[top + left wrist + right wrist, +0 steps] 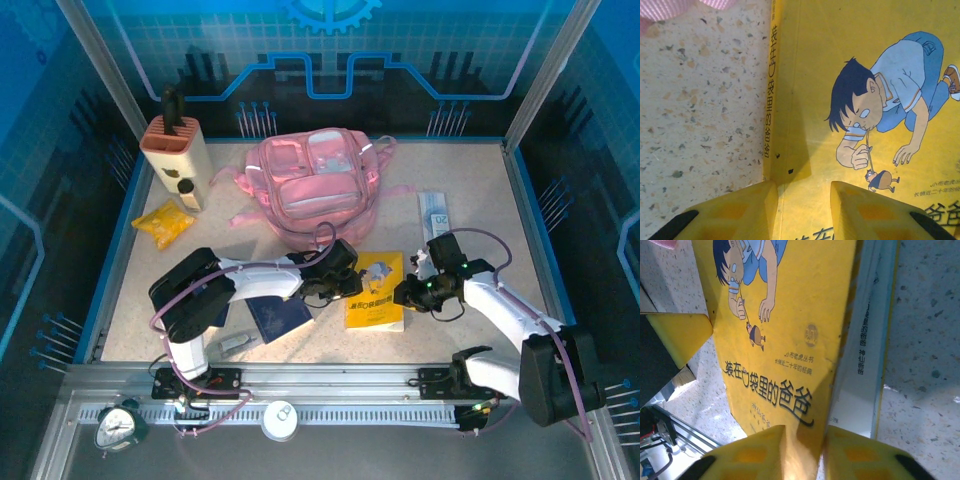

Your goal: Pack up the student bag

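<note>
left gripper [802,186]: jaws parted with nothing between them, poised over the spine edge of the book; one yellow finger is above the speckled bench, the other above the cover.
right gripper [804,432]: jaws drawn in close on the opposite edge of the same book, and the cover's edge runs into the narrow gap between them, so they appear to be pinching it.
yellow book [375,290]: between the two sets of jaws, cover up, showing a cartoon boy in blue and a black Chinese title.
student bag [310,180]: pink, on the bench [470,230] just beyond the left jaws, apart from the book, front pockets up.
dark blue booklet [278,318]: behind the left jaws, beside that arm.
yellow packet [163,222]: well away from both sets of jaws, on the left arm's outer side.
</note>
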Controlling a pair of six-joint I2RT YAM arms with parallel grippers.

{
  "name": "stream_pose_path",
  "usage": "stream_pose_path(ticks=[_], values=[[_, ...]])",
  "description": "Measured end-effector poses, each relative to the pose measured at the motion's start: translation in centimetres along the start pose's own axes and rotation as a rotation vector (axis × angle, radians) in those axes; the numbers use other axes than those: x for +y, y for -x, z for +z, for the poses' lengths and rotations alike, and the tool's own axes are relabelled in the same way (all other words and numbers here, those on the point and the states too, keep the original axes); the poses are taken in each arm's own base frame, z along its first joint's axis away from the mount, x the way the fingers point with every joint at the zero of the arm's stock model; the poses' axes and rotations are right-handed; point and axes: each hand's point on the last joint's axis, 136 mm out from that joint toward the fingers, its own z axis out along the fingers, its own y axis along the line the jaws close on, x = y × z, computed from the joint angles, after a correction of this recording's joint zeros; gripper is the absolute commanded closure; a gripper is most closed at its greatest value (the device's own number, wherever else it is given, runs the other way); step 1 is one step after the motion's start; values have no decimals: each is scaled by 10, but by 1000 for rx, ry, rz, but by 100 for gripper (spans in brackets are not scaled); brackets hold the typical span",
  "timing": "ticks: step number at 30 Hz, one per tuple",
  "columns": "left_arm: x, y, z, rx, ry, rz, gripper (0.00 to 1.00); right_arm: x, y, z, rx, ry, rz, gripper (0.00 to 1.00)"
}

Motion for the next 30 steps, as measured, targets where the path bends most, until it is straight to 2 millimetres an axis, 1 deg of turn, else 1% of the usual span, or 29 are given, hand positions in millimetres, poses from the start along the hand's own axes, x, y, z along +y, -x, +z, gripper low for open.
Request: stream_pose_path(ticks=[4, 8, 12, 15, 20, 23, 27, 30], values=[[0, 0, 0, 1, 1, 0, 64, 3, 0, -3, -6, 16, 7, 93], [-2, 1, 0, -1, -3, 0, 59, 6, 0, -6, -16, 35, 17, 100], [-3, 3, -2, -2, -8, -4, 54, 11, 1, -11, -30, 60, 23, 100], [-1, 7, -8, -12, -16, -14, 50, 16, 3, -15, -47, 87, 31, 100], [9, 15, -33, -40, -50, -70, 41, 26, 5, -23, -65, 146, 42, 100], [13, 15, -45, -57, -89, -115, 36, 35, 6, -28, -74, 191, 42, 100], [18, 12, -46, -58, -107, -159, 29, 42, 8, -35, -82, 227, 41, 100], [17, 14, -42, -54, -150, -203, 27, 48, 12, -40, -90, 279, 54, 100]])
